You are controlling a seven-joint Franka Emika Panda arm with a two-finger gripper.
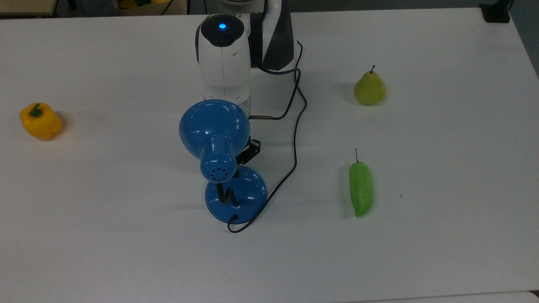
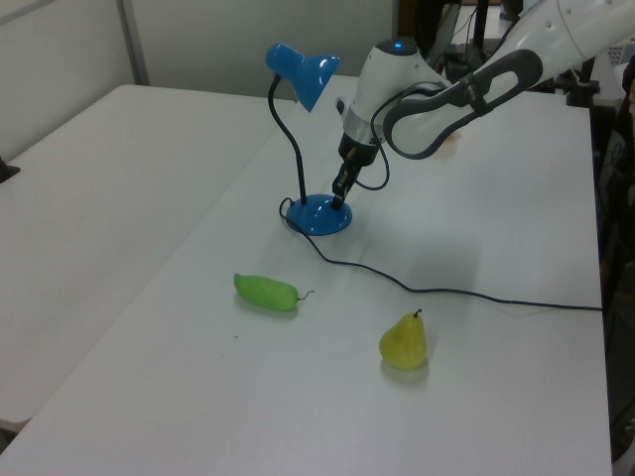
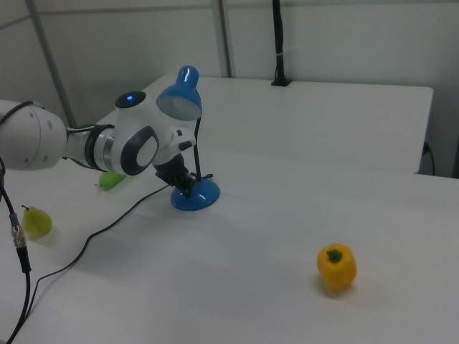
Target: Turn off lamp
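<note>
Glossy blue desk lamp with cone shade, black bendy neck and round blue base stands mid-table on the white table; also in the left view and the right view. No glow on the table or arm around the shade. Thin black cord runs from the base's near edge in the top view, loops and heads up toward the arm's mount.

White Franka arm reaches down under the shade. Black two-finger gripper has its tip at the base's rim, on the left view's right side of the base; in the right view it sits at the base's left, in the top view it pokes out just above the base. Its fingers are shut.

Yellow bell pepper sits far at the top view's left, well apart from the lamp. Yellow-green pear stands upright at the top view's right; green long pepper lies below it in the top view, apart from it.
</note>
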